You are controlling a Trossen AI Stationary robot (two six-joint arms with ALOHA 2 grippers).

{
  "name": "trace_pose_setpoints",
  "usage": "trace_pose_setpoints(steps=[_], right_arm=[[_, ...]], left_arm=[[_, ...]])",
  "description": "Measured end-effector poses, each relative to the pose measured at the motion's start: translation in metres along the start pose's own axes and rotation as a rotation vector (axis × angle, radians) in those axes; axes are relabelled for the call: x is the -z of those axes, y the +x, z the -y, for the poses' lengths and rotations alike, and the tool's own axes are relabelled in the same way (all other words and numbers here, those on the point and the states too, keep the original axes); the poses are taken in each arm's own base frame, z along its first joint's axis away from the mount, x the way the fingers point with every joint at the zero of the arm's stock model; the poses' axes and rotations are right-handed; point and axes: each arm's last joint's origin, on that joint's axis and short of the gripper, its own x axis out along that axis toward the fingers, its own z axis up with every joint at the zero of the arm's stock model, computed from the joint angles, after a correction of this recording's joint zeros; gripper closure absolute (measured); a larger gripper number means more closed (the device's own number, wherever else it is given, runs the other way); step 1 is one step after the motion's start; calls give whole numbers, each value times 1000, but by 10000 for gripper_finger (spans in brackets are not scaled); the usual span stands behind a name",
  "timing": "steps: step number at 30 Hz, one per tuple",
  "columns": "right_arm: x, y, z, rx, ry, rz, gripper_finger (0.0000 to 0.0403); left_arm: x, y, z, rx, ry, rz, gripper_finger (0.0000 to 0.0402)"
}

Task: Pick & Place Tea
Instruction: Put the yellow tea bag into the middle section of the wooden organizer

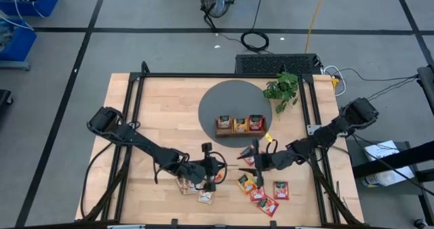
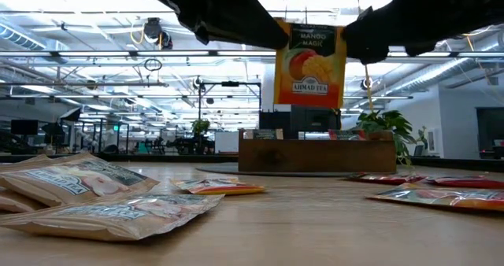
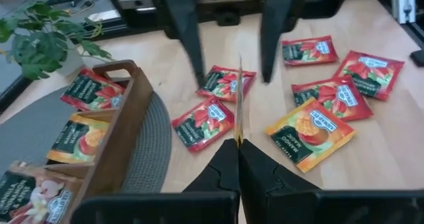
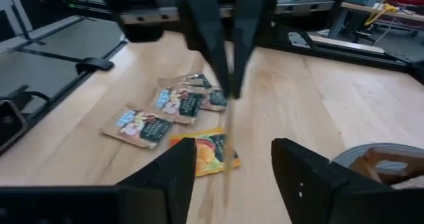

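Near edge of the table [image 1: 163, 107]: pale beige sachets [image 2: 79, 181] lie flat in a loose cluster on the left arm's side, some overlapping. On the right arm's side, a group of red sachets [image 1: 271, 196] and one orange sachet [image 3: 309, 134] lie flat on the wood, close together.

Mid table, above the surface: the left hand [image 3: 240, 143] has its fingers pressed together on the edge of an orange mango sachet [image 2: 309, 64]. The sachet hangs upright, clear of the table, with its printed face toward the low camera. The right hand [image 4: 232, 159] faces the left one across the sachet with its fingers spread. In the right wrist view the sachet's edge sits in the gap between them; contact cannot be told. Both arms meet near the table's centre line, just in front of the tray.

Farther back: a brown wooden tray [image 1: 239, 132] stands on a round grey mat [image 1: 227, 97]. Each of its three compartments holds upright sachets: beige, orange and red. A small green plant [image 1: 283, 88] stands just beside the mat at the far right.
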Motion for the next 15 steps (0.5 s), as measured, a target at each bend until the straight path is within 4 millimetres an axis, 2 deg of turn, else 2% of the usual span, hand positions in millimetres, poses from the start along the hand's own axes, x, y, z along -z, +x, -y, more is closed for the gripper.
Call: trace_pose_setpoints(steps=[5,13,15], right_arm=[[5,7,6,8,4,-20,270],[9,12,12,-45,-6,-33,387],[8,12,11,-47,-21,-33,396]], left_arm=[[0,1,-2,3,-11,0,401],[1,1,-2,3,2,-15,401],[2,1,-2,2,2,-18,401]])
